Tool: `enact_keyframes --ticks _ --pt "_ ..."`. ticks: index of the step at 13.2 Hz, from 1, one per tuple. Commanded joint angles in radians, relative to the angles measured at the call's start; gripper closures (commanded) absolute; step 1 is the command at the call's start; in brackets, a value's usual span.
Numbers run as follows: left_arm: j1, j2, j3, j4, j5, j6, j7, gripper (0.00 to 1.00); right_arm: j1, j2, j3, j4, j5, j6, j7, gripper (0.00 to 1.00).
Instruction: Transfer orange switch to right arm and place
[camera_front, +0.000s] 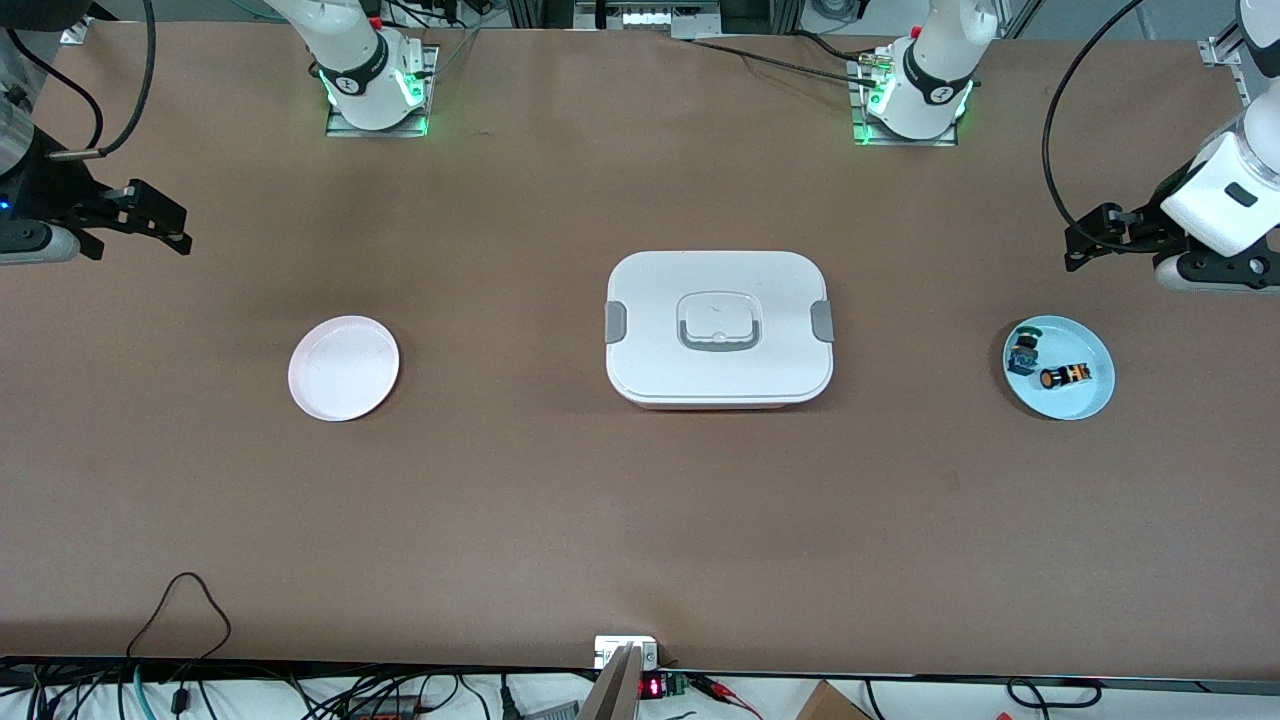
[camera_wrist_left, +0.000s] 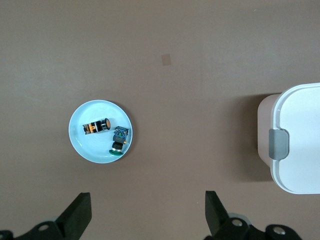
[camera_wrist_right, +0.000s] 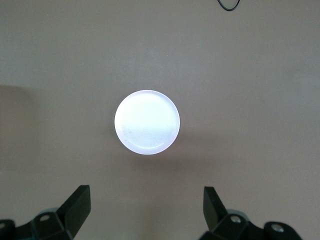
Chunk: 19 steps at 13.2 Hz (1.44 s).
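The orange switch (camera_front: 1063, 376) lies on its side on a light blue plate (camera_front: 1088, 400) at the left arm's end of the table. It also shows in the left wrist view (camera_wrist_left: 97, 126) on the same plate (camera_wrist_left: 90, 149). My left gripper (camera_front: 1085, 238) hangs open and empty over bare table beside that plate; its jaws stand wide apart in the left wrist view (camera_wrist_left: 148, 212). My right gripper (camera_front: 160, 215) hangs open and empty over bare table beside a pale pink plate (camera_front: 343, 367), also seen in the right wrist view (camera_wrist_right: 146, 210).
A small green and blue part (camera_front: 1023, 350) lies on the blue plate next to the orange switch. A closed white lunch box (camera_front: 718, 328) with grey latches stands mid-table. The pale pink plate (camera_wrist_right: 147, 122) holds nothing.
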Motion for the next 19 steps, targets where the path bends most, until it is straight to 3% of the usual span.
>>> enact_keyframes --ticks 1,12,15,17,19 --pt "-0.01 0.033 0.006 0.054 -0.007 -0.045 -0.008 0.0 0.0 0.001 0.012 0.017 -0.002 -0.015 -0.007 0.0" --pt "-0.004 0.042 0.007 0.057 -0.007 -0.053 -0.007 0.0 -0.001 0.006 0.012 0.053 0.003 -0.027 -0.071 0.0" --pt "0.022 0.127 0.022 0.096 -0.005 -0.05 -0.004 0.0 0.008 0.003 0.021 0.063 0.013 -0.027 -0.068 0.0" --pt "0.083 0.181 0.022 0.1 -0.003 -0.053 0.006 0.0 0.023 0.006 0.02 0.06 0.062 -0.018 -0.053 0.0" --pt "0.149 0.241 0.021 0.094 0.006 -0.053 0.01 0.0 0.026 0.015 0.021 0.055 0.058 -0.015 -0.039 0.0"
